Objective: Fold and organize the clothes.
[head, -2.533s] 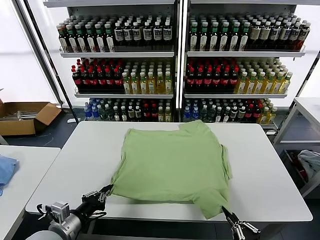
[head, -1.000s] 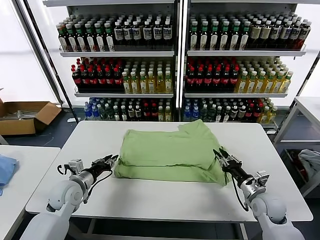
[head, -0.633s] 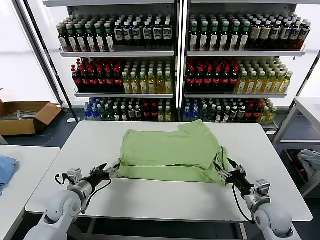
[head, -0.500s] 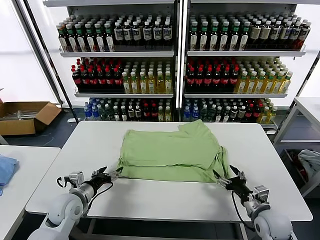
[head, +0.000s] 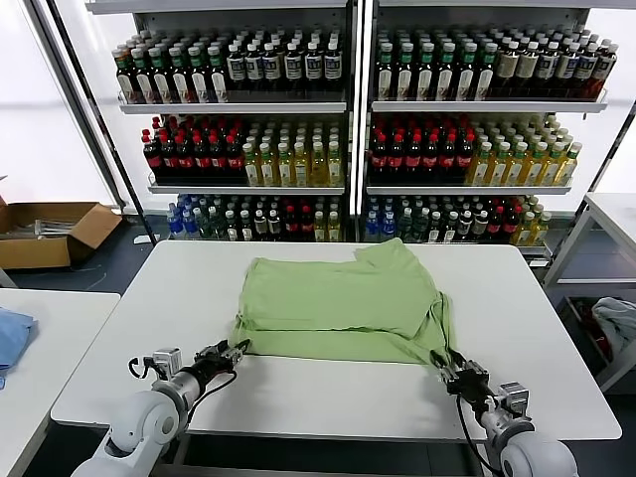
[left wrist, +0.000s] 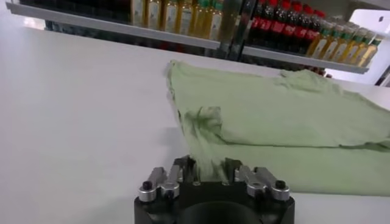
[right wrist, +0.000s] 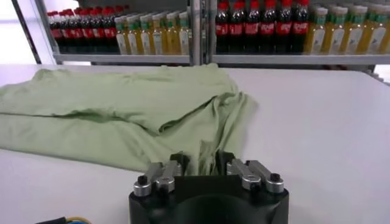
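Observation:
The clothes here are one light green shirt (head: 343,303), folded over on itself and lying in the middle of the white table (head: 298,397). My left gripper (head: 234,350) is at the shirt's near left corner, closing on a bunch of green fabric (left wrist: 204,164) pulled up between its fingers. My right gripper (head: 447,366) is at the near right corner, closing on a pinch of the same cloth (right wrist: 201,152). In the left wrist view the shirt (left wrist: 280,115) spreads away over the table, and in the right wrist view the shirt (right wrist: 122,109) does the same. Collar and buttons are hidden.
Shelves of bottles (head: 348,129) stand behind the table. A lower side table on the left carries a blue cloth (head: 12,336), with a cardboard box (head: 50,231) on the floor behind it. A pale garment (head: 616,323) lies at the far right.
Both grippers moved from the folded shirt's sides back to its near corners, opened wide, and are now closing on the fabric. The shirt's near edge lies where it was.

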Motion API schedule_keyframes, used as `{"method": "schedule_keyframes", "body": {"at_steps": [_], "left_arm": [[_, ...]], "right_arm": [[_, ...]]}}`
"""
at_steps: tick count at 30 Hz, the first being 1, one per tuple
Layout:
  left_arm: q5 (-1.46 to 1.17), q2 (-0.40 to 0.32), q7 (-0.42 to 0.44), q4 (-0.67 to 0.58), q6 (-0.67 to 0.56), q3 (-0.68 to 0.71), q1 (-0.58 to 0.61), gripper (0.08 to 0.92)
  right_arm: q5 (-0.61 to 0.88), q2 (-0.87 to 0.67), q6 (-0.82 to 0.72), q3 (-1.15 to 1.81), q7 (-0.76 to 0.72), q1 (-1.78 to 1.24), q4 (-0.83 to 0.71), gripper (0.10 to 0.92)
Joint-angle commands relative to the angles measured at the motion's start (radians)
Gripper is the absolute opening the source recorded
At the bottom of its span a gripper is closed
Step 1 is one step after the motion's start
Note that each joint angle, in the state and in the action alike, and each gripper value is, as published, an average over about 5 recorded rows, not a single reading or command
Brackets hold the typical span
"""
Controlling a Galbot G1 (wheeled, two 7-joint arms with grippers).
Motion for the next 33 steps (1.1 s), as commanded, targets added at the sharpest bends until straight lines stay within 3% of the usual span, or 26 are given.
{"method": "schedule_keyframes", "body": {"at_steps": [1, 5, 11, 17, 22, 26, 29, 33], "left_arm": [[0.008, 0.001, 0.003, -0.020, 0.002, 0.009, 0.015, 0.285], [0.009, 0.016, -0.001, -0.076, 0.003, -0.013, 0.066, 0.173], [0.024, 0.029, -0.017, -0.219, 0.004, -0.115, 0.260, 0.086], [0.066, 0.011, -0.025, -0.364, 0.004, -0.250, 0.495, 0.085], [0.091, -0.019, -0.019, -0.410, 0.004, -0.336, 0.609, 0.085], [0.124, -0.019, -0.003, -0.429, 0.005, -0.372, 0.658, 0.085], [0.179, -0.033, 0.006, -0.440, 0.005, -0.362, 0.650, 0.100], [0.221, -0.042, 0.013, -0.457, 0.005, -0.351, 0.603, 0.192]], "right_arm": [[0.032, 0.004, -0.017, -0.003, 0.018, -0.010, 0.010, 0.198], [0.047, 0.000, -0.024, 0.006, 0.014, -0.050, 0.072, 0.127], [0.036, -0.010, -0.025, 0.036, 0.000, -0.183, 0.204, 0.125], [-0.010, -0.016, 0.011, 0.087, -0.045, -0.343, 0.301, 0.125], [-0.058, -0.030, 0.044, 0.105, -0.063, -0.446, 0.338, 0.125], [-0.086, -0.023, 0.048, 0.104, -0.055, -0.489, 0.369, 0.125], [-0.100, -0.006, 0.051, 0.092, -0.037, -0.491, 0.368, 0.178], [-0.080, 0.001, 0.050, 0.090, -0.030, -0.468, 0.375, 0.285]]}}
